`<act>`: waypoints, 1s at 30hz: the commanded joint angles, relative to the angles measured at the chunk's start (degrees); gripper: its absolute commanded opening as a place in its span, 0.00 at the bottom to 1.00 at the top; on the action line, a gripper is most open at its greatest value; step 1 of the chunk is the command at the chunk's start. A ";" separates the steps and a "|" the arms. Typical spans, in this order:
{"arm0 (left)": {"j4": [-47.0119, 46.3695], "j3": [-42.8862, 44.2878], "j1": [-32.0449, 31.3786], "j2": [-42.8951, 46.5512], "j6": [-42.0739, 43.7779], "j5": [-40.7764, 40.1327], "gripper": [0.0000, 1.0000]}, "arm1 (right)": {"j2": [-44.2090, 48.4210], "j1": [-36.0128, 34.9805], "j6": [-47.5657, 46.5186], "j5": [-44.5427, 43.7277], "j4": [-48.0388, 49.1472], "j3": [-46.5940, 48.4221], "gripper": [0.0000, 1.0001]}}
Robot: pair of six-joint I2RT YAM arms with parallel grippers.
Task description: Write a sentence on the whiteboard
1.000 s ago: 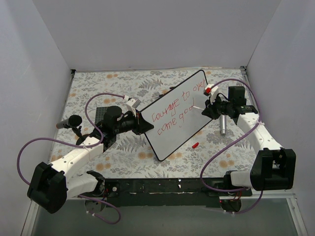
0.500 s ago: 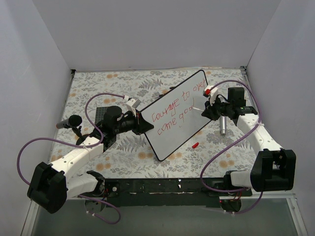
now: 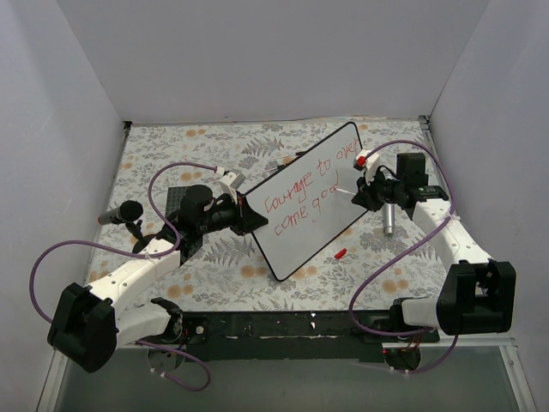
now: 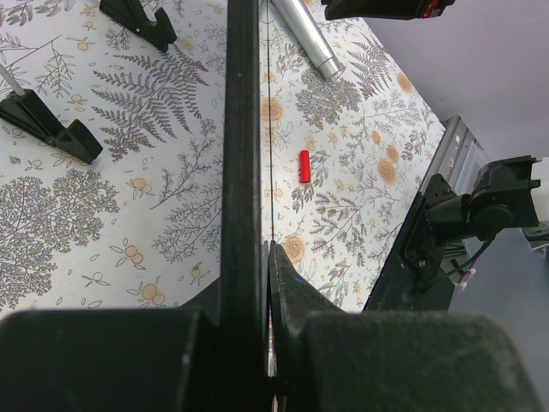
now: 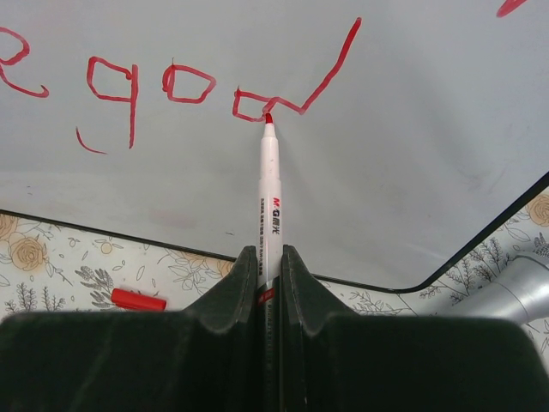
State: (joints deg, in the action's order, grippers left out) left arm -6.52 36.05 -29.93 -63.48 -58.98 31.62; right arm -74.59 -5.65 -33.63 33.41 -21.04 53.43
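Note:
The whiteboard (image 3: 309,202) lies tilted across the middle of the floral table, with the sentence (image 3: 304,190) in red in two slanted lines. My left gripper (image 3: 247,215) is shut on the whiteboard's left edge, which shows edge-on as a black rim (image 4: 241,129) in the left wrist view. My right gripper (image 3: 364,193) is shut on a white marker (image 5: 269,197). The marker's red tip (image 5: 268,118) touches the board at the bottom of the last letter of "good" (image 5: 171,90). The board surface (image 5: 412,129) fills the upper part of the right wrist view.
A red marker cap (image 3: 340,253) lies on the table by the board's near edge, also in the wrist views (image 4: 304,166) (image 5: 137,299). A silver cylinder (image 3: 388,219) lies right of the board. A black microphone-like object (image 3: 120,213) sits at the left. Black board feet (image 4: 47,129) rest on the cloth.

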 commanded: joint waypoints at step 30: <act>2.74 0.86 -0.65 -1.12 5.28 2.75 0.00 | 0.50 0.64 1.19 -3.00 3.20 1.85 0.01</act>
State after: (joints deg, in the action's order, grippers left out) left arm -6.66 36.38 -29.82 -64.07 -58.74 31.99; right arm -74.59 -5.21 -33.15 31.46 -20.99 53.43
